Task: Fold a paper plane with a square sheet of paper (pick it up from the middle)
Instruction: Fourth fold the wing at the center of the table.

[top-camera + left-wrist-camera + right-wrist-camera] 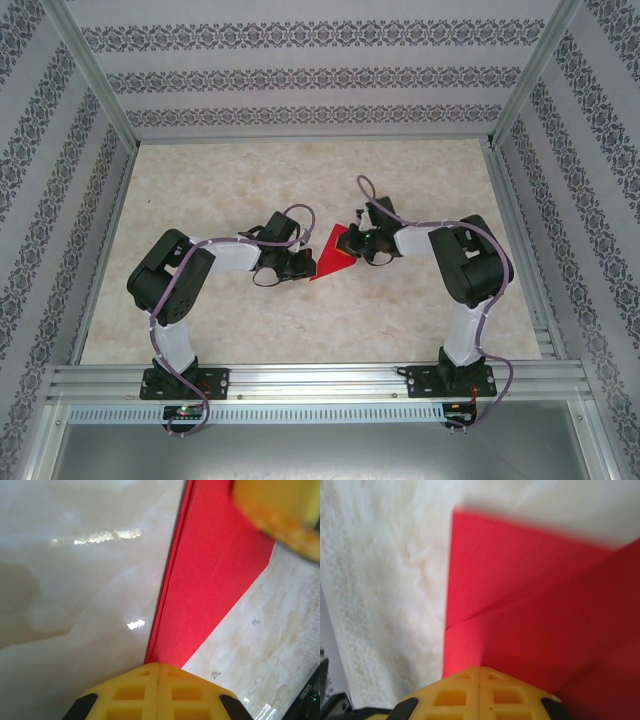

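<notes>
Folding the red paper (333, 255) is partly done, we think. It lies touching the tips of our left gripper (159, 672) and right gripper (479, 675), both with fingers pressed together. Next we should push the crease (485, 609) flat, gently.

Black-and-white arms (175, 330), purple cables (363, 188); yellow gridded pads (130, 695) (black edging).
</notes>
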Controlling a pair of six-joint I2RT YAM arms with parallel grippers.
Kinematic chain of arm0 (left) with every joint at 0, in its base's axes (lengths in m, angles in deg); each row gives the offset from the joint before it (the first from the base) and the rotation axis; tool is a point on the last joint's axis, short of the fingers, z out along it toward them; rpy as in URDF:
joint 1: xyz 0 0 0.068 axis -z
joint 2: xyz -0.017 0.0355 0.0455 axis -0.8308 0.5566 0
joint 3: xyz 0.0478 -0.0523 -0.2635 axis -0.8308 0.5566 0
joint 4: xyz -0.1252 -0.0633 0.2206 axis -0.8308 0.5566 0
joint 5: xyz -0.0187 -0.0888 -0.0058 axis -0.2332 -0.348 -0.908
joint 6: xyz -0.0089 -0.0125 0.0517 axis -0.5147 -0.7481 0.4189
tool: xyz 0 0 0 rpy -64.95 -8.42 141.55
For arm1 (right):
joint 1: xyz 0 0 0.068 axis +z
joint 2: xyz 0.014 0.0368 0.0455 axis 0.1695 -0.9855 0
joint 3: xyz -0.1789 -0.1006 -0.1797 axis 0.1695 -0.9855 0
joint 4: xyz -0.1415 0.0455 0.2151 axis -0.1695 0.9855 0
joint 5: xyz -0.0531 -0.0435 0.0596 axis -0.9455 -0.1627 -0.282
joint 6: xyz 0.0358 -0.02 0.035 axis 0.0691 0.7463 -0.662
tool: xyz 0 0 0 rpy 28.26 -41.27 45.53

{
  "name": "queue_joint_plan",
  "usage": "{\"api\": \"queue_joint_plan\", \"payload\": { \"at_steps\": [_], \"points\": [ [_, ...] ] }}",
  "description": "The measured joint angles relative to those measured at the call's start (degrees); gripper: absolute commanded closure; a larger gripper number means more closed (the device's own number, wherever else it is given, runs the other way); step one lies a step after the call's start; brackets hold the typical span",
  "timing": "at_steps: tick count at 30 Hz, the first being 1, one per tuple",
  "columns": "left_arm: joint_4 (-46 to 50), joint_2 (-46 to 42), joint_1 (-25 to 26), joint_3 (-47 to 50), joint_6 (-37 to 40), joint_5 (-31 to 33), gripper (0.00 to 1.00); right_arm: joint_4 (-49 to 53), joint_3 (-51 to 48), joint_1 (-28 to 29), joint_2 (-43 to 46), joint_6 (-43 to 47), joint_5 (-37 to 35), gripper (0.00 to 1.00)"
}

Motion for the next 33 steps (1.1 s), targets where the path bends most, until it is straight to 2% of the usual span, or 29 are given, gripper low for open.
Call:
{"api": "queue_joint_plan", "payload": {
  "at_steps": [3,8,16,19,24,28,33],
  "points": [
    [-0.1,0.0,0.0,0.1,0.0,0.0,1.00,0.1,0.8,-3.6,-0.7,0.4,0.7,0.96],
    [-0.2,0.0,0.0,0.2,0.0,0.0,1.00,1.2,2.3,-6.4,-1.6,0.4,1.5,0.96],
    [-0.2,-0.1,0.0,0.2,0.0,0.0,1.00,3.6,5.1,-10.3,-2.4,0.4,-1.4,0.95],
    [0.0,-0.2,0.0,0.2,0.0,0.0,0.99,4.6,5.5,-11.1,-1.8,0.4,-3.3,0.91],
    [3.2,-0.5,0.0,-1.1,0.2,-0.3,0.81,6.4,3.3,-10.5,4.9,0.4,-5.3,0.75],
    [6.5,-1.5,0.0,-4.6,0.4,-0.2,0.67,6.6,-0.7,-7.1,13.2,-0.5,-6.8,0.58],
    [7.1,-6.1,-0.3,-7.4,0.4,2.3,0.60,6.6,-4.9,-0.8,17.3,-3.8,-9.2,0.51]
  ]
}}
